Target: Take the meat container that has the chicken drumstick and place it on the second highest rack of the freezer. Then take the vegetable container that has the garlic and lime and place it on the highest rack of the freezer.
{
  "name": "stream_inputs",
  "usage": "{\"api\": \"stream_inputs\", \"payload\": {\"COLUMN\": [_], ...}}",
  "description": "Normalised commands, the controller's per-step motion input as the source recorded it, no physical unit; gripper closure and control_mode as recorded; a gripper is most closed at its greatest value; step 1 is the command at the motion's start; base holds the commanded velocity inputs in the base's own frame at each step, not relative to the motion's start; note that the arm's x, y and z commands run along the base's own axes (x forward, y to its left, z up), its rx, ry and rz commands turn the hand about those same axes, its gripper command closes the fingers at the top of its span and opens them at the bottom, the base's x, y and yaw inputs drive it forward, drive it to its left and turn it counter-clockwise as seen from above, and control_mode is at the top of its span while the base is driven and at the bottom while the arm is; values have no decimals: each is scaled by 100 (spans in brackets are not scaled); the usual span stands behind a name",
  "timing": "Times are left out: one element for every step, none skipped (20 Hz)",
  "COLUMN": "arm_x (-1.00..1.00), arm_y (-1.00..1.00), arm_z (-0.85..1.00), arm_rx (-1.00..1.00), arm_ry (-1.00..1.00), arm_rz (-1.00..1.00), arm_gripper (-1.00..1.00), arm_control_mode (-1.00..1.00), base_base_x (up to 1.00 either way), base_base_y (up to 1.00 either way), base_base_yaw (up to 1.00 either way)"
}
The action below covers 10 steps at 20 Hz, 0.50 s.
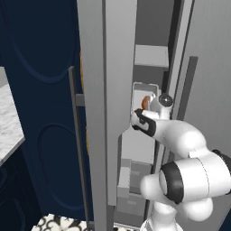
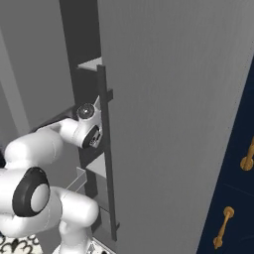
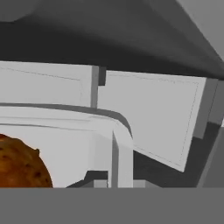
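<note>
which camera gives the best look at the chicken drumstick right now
The hand view: the chicken drumstick sits close at lower left, its speckled orange-brown skin plain against the pale tray wall. The left base view shows it as a small orange spot in the tray. The right base view reveals nothing of it.

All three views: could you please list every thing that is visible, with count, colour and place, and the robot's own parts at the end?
freezer: one, grey, tall, in the middle, standing open.
freezer door: one, grey, at the left of the freezer.
highest rack: one, pale grey, top of the stack.
meat container: one, pale grey tray, below that rack, at the gripper.
chicken drumstick: one, orange-brown, inside the container.
drawers: pale grey, low in the freezer; count unclear.
navy cabinets: dark navy, left of the freezer.
gold handles: two, on the navy cabinet, far right.
counter: one, pale marbled, far left.
gripper: one, dark, shut on the container's rim.
</note>
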Motion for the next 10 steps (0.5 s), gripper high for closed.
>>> {"api": "stream_inputs", "payload": {"arm_x": [59, 61, 60, 59, 57, 55, 58, 56, 54, 46], "arm_y": [0, 0, 0, 0, 0, 0, 0, 0, 0, 0], "arm_z": [0, 0, 3, 6, 0, 0, 0, 0, 0, 0], "arm_rx": [0, 0, 0, 0, 0, 0, 0, 0, 0, 0], "arm_ry": [5, 8, 10, 11, 7, 4, 1, 0, 0, 0], "arm_rz": [0, 0, 0, 0, 0, 0, 0, 0, 0, 0], "arm_gripper": [100, 100, 100, 100, 100, 100, 100, 100, -100, -100], "arm_control_mode": [-100, -100, -100, -100, -100, -100, -100, -100, -100, -100], "base_base_x": [0, 0, 0, 0, 0, 0, 0, 0, 0, 0], "base_base_y": [0, 0, 0, 0, 0, 0, 0, 0, 0, 0], "base_base_yaw": [0, 0, 0, 0, 0, 0, 0, 0, 0, 0]}}
